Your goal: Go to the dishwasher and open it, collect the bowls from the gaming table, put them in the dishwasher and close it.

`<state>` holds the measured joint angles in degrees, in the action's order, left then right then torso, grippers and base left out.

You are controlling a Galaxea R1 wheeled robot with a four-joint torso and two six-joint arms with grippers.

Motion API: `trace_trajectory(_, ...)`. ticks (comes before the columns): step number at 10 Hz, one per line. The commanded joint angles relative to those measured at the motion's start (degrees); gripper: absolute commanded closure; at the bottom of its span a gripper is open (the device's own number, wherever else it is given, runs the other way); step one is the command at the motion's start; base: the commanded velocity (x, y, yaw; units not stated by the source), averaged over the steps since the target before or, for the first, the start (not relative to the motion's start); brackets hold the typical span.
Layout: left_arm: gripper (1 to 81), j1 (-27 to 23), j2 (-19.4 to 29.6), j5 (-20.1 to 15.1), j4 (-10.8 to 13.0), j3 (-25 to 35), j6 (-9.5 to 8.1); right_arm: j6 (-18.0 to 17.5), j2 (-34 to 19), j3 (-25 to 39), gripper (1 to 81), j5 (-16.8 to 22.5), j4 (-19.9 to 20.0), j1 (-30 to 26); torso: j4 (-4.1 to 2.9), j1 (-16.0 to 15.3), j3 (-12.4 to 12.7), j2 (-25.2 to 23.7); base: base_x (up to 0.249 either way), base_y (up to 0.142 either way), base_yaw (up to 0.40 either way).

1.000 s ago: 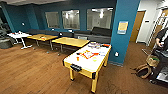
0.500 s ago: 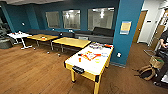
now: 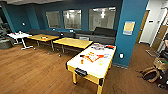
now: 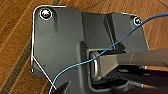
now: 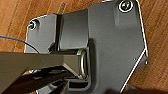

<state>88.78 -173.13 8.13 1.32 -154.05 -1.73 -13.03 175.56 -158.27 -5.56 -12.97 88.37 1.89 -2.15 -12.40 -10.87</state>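
Observation:
The gaming table (image 3: 86, 75) stands right of the middle of the head view, a few steps ahead. It has yellow sides and legs, a white top with orange-red markings and a dark slot at its near end. Small things lie on its top: orange pieces (image 3: 91, 57), a pale round item (image 3: 100, 62) and a cluster at the far end (image 3: 98, 46). I cannot tell which of them are bowls. The dishwasher is out of view. Both wrist views look down past the robot's dark plates onto the wooden floor (image 4: 15, 50).
Two wooden tables (image 3: 72, 42) (image 3: 42, 37) and a white table (image 3: 18, 35) stand left of the gaming table, with a dark sofa (image 3: 100, 35) behind. A teal pillar (image 3: 130, 30) rises at its far right. Bags (image 3: 151, 73), a basket (image 3: 161, 62) and a person (image 3: 165, 45) are at the right edge.
The whole head view has shifted slightly, so the camera has moved. The gaming table now sits a little further right and nearer. Nothing in the room has moved.

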Motion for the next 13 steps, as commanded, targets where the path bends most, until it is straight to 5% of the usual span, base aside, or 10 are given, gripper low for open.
trace_trajectory(1,1.0,-2.1,0.1,-2.9,-0.1,0.2,-0.03,0.3,0.2,0.2,1.0,2.8,-0.2,-2.6,0.0,0.0,0.0,0.0,0.122,0.09,0.0)
trace_trajectory(13,1.0,-2.2,0.1,-2.9,-0.1,0.2,0.06,0.3,0.2,-0.1,1.0,2.7,-0.2,-2.3,0.0,0.0,0.0,0.0,0.158,0.091,0.0)
